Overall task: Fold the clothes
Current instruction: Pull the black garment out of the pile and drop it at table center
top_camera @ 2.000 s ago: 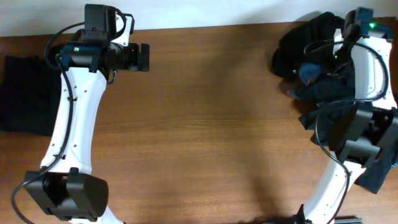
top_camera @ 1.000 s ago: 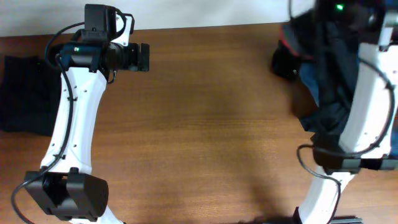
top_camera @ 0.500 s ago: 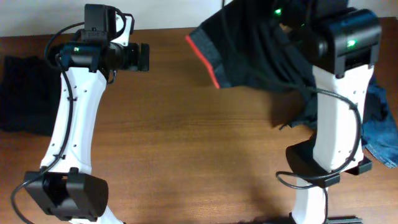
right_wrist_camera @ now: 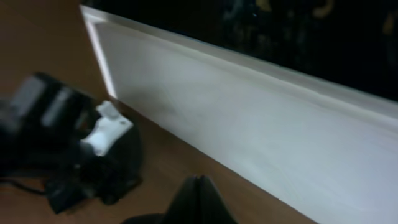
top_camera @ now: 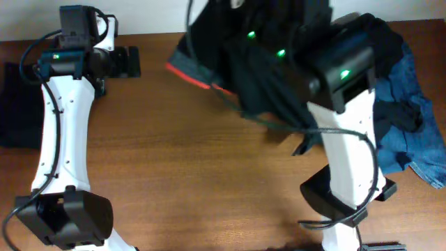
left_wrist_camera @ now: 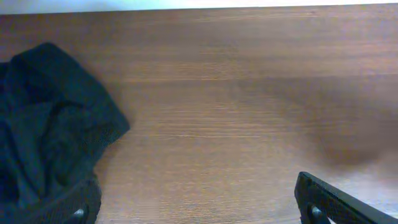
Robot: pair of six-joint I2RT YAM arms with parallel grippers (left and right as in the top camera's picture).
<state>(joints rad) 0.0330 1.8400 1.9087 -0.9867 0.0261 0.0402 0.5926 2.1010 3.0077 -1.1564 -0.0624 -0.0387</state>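
**Overhead and wrist views of the wooden table.** We see the right arm raised high above the table's far right part. From it hangs the dark garment with a red-and-grey band, lifted clear of the tabletop, its band lying toward the middle of the table's far edge. In the right wrist view the right gripper shows its fingers pressed together into a single point. We read it as pinched on this garment, though the cloth between the tips is too dark to resolve. The blue denim jeans lie heaped at the table's right end, with a dark cloth on top of them. A black garment lies crumpled at the table's left edge. The left gripper hovers near the table's far left corner, jaws spread wide with only bare wood between them.
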